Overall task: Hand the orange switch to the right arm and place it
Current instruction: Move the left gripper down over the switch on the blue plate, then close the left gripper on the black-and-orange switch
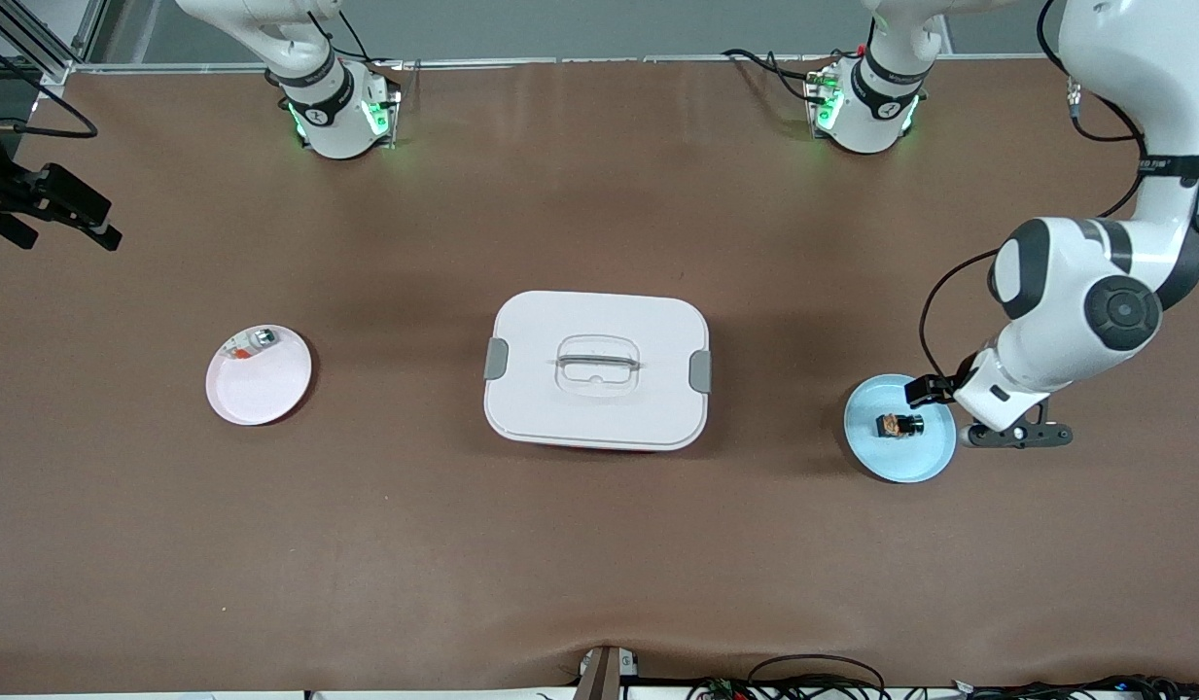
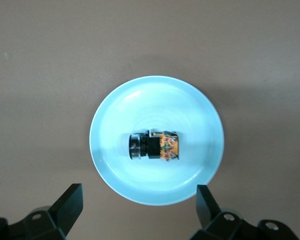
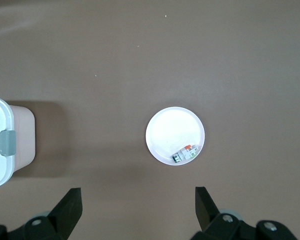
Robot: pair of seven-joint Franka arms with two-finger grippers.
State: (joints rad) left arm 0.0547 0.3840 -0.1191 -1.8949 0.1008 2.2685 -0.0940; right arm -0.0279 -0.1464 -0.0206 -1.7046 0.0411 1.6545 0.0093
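Two grippers, both with fingers spread wide and empty: my left gripper [image 2: 137, 212] hangs over the round pale-blue plate [image 1: 934, 462] where the tiny black-and-orange switch [image 1: 899, 425] lies, while my right gripper [image 3: 137, 212] waits high above the round pink plate [image 3: 165, 132].

Two plates [image 1: 899, 455] [image 1: 259, 389], two small parts [image 1: 899, 425] [image 1: 252, 342], one lidded box [image 1: 597, 369], two arms [image 1: 1075, 321] [image 1: 307, 68].

Glossy blue plate [image 2: 115, 100], matt brown table [image 1: 366, 544], smooth white plastic box [image 1: 560, 408].
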